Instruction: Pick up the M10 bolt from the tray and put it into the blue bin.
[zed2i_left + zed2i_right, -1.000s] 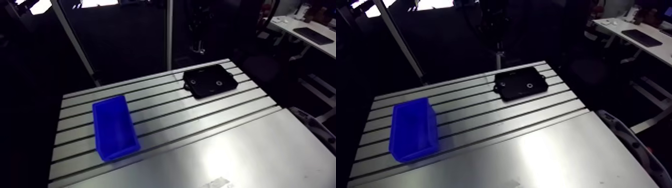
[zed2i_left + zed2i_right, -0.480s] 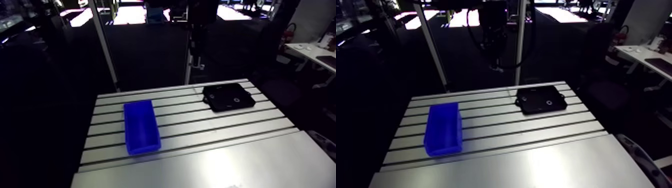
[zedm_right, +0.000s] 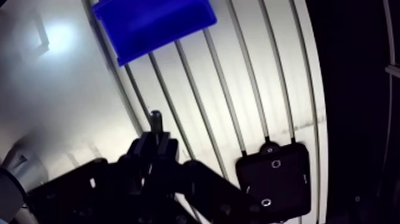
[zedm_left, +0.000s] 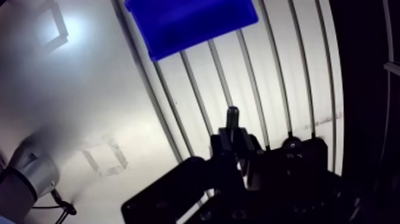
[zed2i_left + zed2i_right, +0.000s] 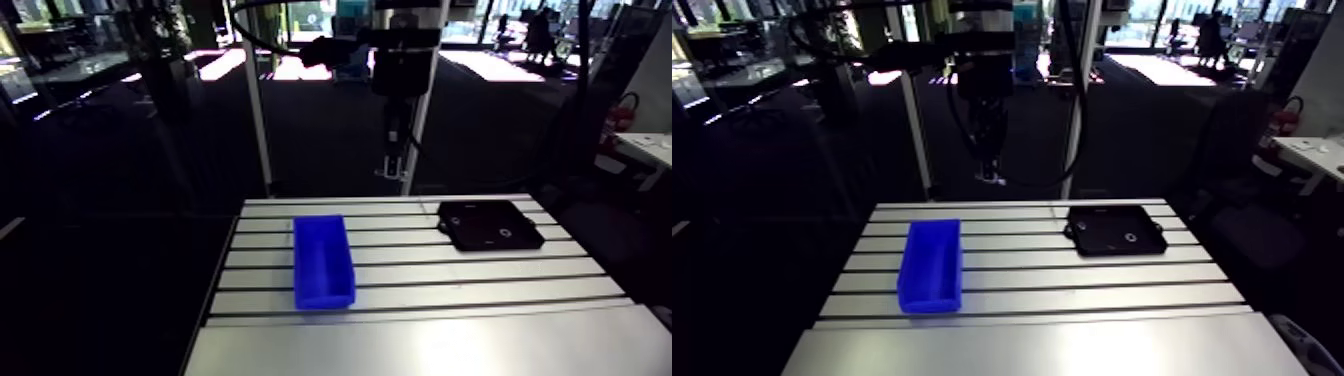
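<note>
Pinching the M10 bolt (image 4: 233, 116) in the pincer (image 4: 233, 140), end poking out ahead of the tips, above the desk (image 4: 196, 89), short of the blue bin (image 4: 190, 21), clear of the tray (image 3: 286, 182). Probably stiff, dense, smooth steel: prone to slipping, so best squeezed firmly across the shank.

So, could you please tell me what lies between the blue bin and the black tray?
Nothing: in the arm view only bare slotted table separates the blue bin from the black tray.
</note>
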